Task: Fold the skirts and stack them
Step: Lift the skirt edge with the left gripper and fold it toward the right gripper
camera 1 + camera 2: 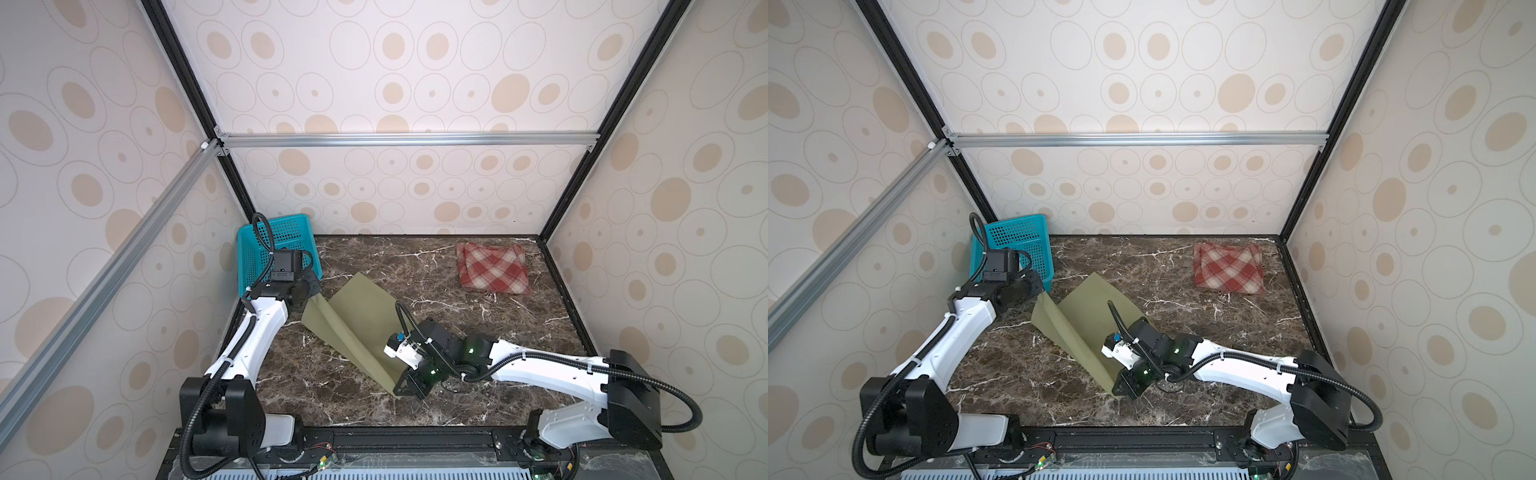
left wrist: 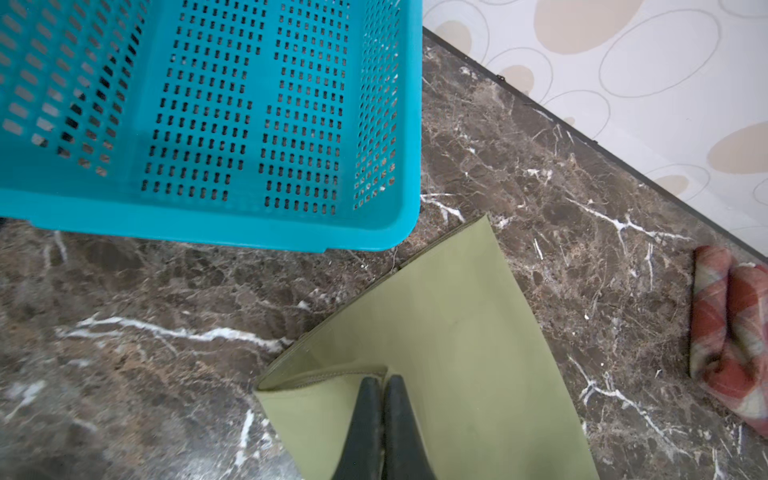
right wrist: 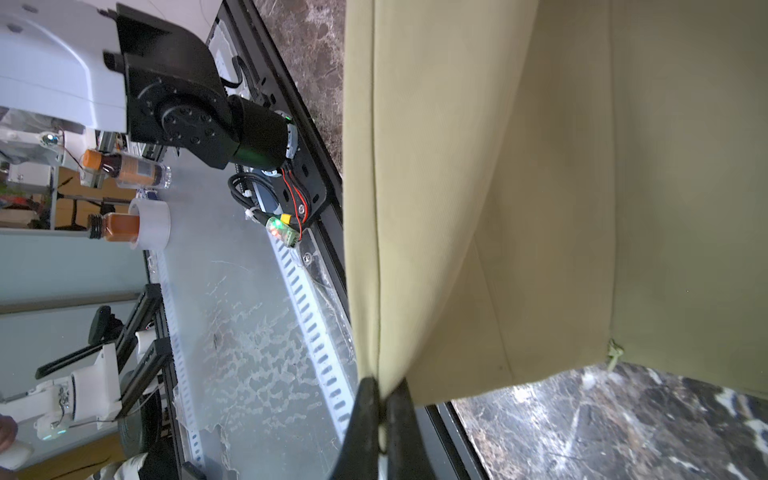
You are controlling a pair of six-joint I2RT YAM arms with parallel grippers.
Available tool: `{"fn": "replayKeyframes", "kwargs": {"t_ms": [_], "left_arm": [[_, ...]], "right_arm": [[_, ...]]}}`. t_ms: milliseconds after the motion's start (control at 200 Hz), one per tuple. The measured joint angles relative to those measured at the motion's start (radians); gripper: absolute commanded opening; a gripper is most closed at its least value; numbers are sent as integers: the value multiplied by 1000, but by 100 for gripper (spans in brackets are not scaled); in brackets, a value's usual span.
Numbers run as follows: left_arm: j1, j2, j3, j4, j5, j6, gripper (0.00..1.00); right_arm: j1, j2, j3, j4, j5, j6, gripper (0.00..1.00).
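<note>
Olive-green cloth runs between the two arms: the olive-green skirt [image 1: 357,320] [image 1: 1084,316] lies slantwise across the left half of the brown marble tabletop [image 1: 519,299], from just beside the basket toward the middle of the near edge. The left gripper [image 2: 384,380] has its dark fingers [image 2: 365,415] pressed together on a stitched edge of this skirt at its far end, close to the basket's near corner. The right gripper [image 3: 384,384] pinches the opposite end, toward the near edge of the tabletop, with its jaws closed on the fabric. From that pinch the cloth [image 3: 540,208] hangs in a loose sheet clear of the marble. Between the two grips a long crease runs along the skirt in both top views, and the part toward the far edge rests flat on the surface.

The red-and-cream plaid skirt [image 1: 492,268] [image 1: 1228,268] sits folded into a thick bundle near the far right corner of the tabletop, well apart from the olive one and from both grippers; the left wrist view shows its rolled edge [image 2: 731,332].

A teal perforated plastic basket [image 1: 249,257] [image 2: 208,226] stands tilted in the far left corner, with nothing visible inside it.
</note>
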Motion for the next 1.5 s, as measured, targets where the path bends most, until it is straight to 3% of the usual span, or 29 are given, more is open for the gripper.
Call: {"fn": "replayKeyframes", "kwargs": {"t_ms": [295,615,1030,1500], "left_arm": [[-42,163,103,111,24,-32,0],[-103,304,201,184,45,-53,0],[-176,463,315,201,50,-55,0],[-191,558,359,211,37,-60,0]], "right_arm": [[-177,-24,-29,-8,-11,60,0],[-282,-24,-42,-45,-35,78,0],[-310,-2,-45,-91,-23,91,0],[-360,48,-42,-125,43,95,0]]}}
